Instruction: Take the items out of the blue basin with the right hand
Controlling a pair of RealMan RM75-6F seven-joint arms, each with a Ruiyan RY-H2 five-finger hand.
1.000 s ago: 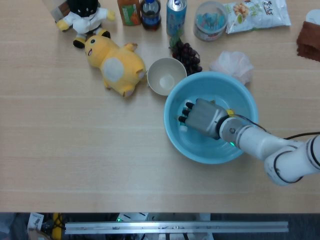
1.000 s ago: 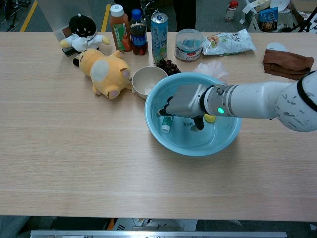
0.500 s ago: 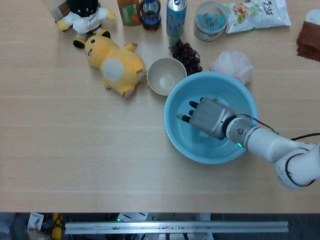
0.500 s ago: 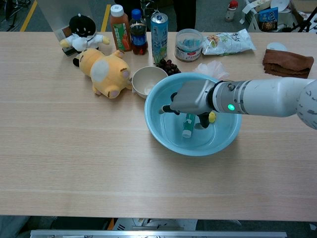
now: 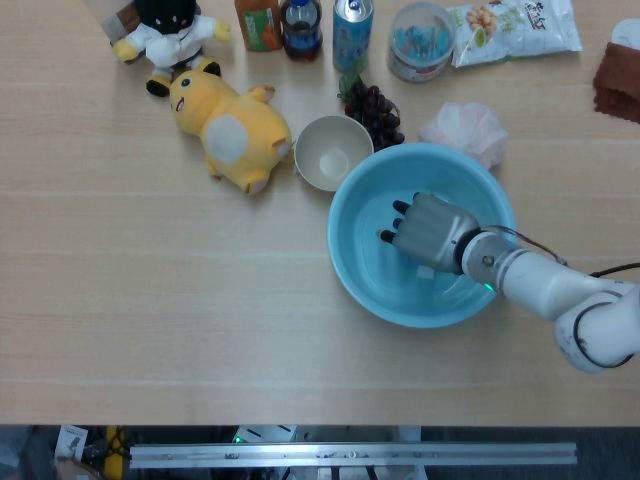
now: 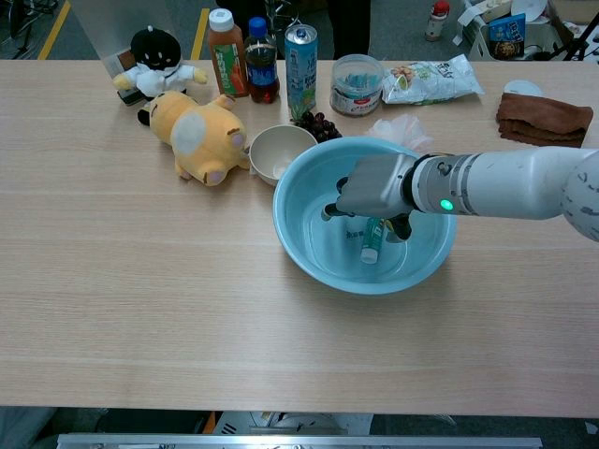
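The blue basin (image 5: 352,262) (image 6: 304,238) stands right of the table's middle. Inside it my right hand (image 5: 432,231) (image 6: 376,185) is over a small teal tube with a white cap (image 6: 372,240). The tube lies under the fingers, on the basin floor. From the head view the hand covers the tube. A bit of something yellow also shows in the basin; the hand hides part of its floor. My left hand appears in neither view.
A white bowl (image 5: 333,153) touches the basin's far-left rim, with a yellow plush (image 5: 236,129) beside it. Grapes (image 5: 376,108), a crumpled bag (image 5: 464,128), bottles, a can (image 6: 300,57) and a snack packet (image 6: 430,79) line the far side. A brown cloth (image 6: 543,116) lies far right.
My right hand drew the tube lying at the basin's left side along the basin floor to the right. The tube now lies on the basin floor.
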